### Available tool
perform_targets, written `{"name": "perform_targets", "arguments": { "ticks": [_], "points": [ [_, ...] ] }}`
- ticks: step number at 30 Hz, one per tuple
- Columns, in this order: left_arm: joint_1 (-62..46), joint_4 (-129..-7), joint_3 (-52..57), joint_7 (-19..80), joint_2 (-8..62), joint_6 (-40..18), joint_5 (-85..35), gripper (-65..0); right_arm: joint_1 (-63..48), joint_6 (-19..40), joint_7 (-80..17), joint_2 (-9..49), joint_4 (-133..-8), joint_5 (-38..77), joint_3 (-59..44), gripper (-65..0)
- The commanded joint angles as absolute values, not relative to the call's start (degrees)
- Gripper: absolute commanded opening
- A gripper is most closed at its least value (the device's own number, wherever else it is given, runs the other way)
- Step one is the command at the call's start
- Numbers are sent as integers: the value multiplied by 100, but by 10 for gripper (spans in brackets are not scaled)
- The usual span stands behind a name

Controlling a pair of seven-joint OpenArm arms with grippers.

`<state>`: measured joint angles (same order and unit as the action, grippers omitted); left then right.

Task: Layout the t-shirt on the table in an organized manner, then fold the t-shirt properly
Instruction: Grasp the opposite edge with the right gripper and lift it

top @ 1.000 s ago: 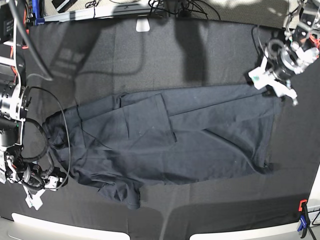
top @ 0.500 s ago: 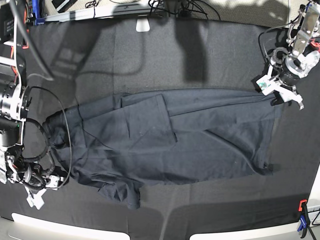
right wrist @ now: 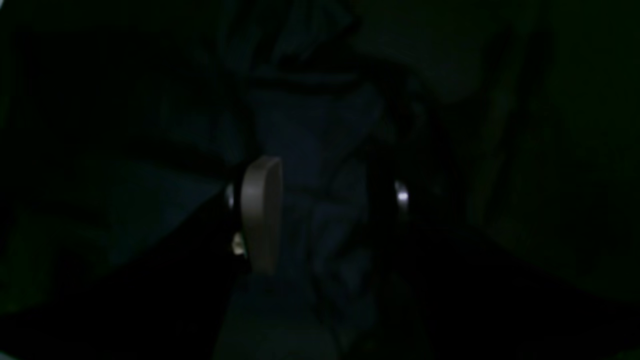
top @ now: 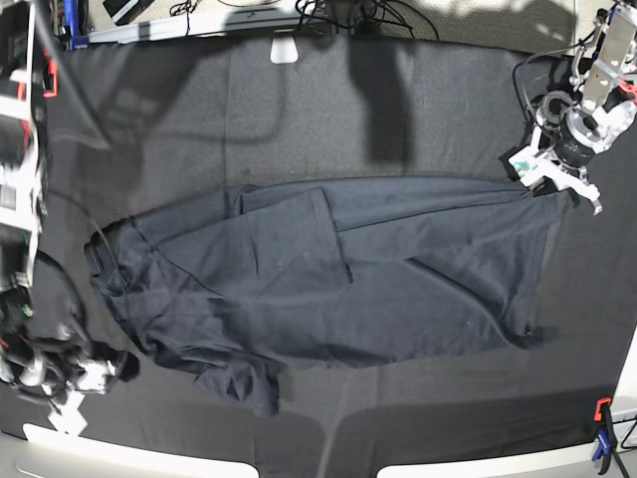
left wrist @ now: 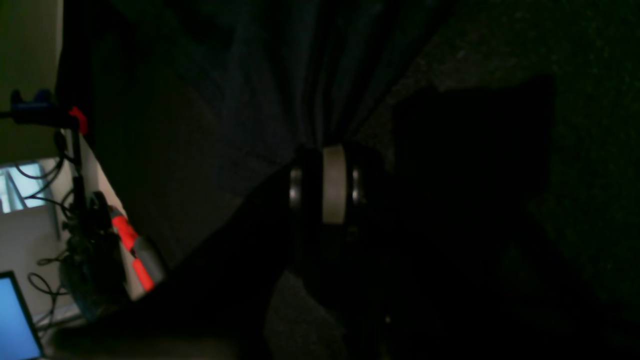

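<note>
My left jaws [top: 553,189] have just clenched on the far hem corner of the t-shirt [top: 328,279]; a second ago they hovered spread just off that corner. In the left wrist view [left wrist: 322,150] the pads are pressed together with fabric fanning out in pleats from them.

My right jaws [right wrist: 320,210] have narrowed but still stand apart, held in the air well above the table; no pinch yet. That arm has also risen a little.

So I judge one corner secured and the second grasp pending, with layout not done.

The shirt is dark charcoal and lies lengthwise across the middle of the black-clothed tabletop. It is mostly flat, with a panel folded over mid-body, diagonal creases, and a rumpled sleeve at the near edge.
</note>
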<state>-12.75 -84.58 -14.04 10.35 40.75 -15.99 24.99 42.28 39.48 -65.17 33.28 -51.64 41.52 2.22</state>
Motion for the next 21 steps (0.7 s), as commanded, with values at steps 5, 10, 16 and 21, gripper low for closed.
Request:
{"name": "perform_targets", "arguments": {
  "ticks": [5, 10, 16, 21],
  "points": [
    [-1236, -8495, -1367, 1066, 4178, -1584, 2499, -650, 3129, 4000, -6451, 3629, -7166, 4187, 189, -393],
    [-1236, -8495, -1367, 1066, 4178, -1584, 2495, -650, 2137, 4000, -6233, 3813, -8331, 3693, 189, -393],
    [-1236, -8495, -1367, 1061, 4178, -1584, 2204, -650, 985, 4000, -5749, 4038, -8718, 3026, 191, -393],
    [-1234, -8495, -1367, 1059, 4178, -1584, 2198, -650, 388, 4000, -4401, 4125, -8715, 1406, 191, -393]
  ]
}}
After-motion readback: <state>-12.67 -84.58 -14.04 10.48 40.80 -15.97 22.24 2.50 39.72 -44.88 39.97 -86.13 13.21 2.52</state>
